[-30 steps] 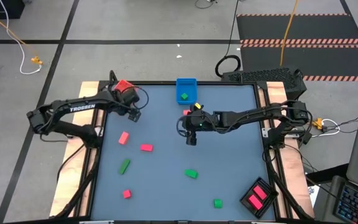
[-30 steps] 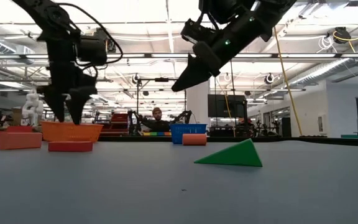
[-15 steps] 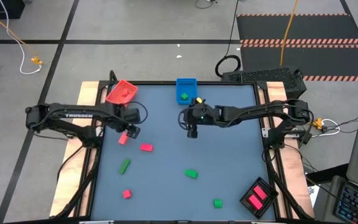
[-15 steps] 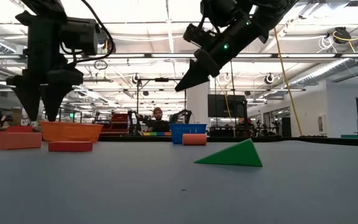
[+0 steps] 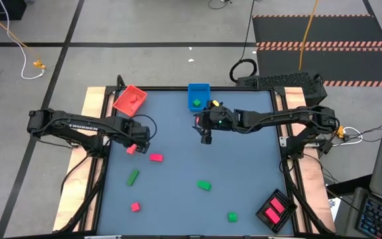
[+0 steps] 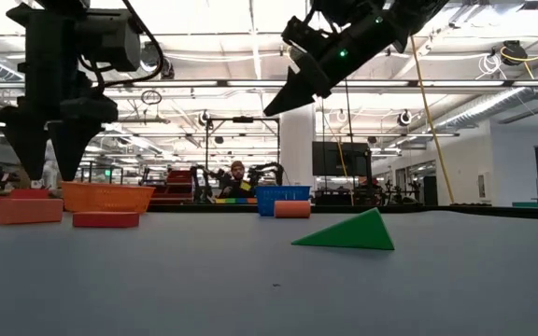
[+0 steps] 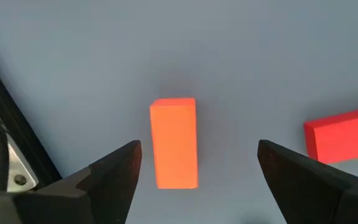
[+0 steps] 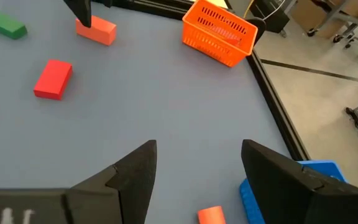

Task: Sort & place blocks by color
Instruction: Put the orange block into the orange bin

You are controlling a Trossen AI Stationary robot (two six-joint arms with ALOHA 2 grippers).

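Observation:
My left gripper point(image 5: 138, 137) point(image 7: 197, 155) hangs open above a pink block point(image 5: 131, 149) point(image 7: 174, 143), one finger on each side and clear of it; in the low view the left gripper point(image 6: 45, 173) stands above the pink block point(image 6: 28, 210). A red block point(image 5: 156, 157) point(image 7: 344, 134) lies beside it. My right gripper point(image 5: 206, 135) point(image 8: 197, 158) is open and raised near the blue tray point(image 5: 198, 95). A small pink piece point(image 8: 211, 214) lies below it. More green blocks point(image 5: 132, 177) point(image 5: 204, 185) point(image 5: 232, 216) and a red one point(image 5: 135, 207) lie flat toward the near side.
The red tray point(image 5: 130, 98) sits at the far left corner. The blue tray holds a green block point(image 5: 196, 103). A black tray point(image 5: 275, 211) with pink blocks lies at the near right corner. Bare tabletop lies between the two arms and on the right half.
My left gripper has moved from over the red tray toward the near edge and now hangs over the pink block. My right gripper has moved a little toward the far edge and the blue tray, rising slightly. No block has moved.

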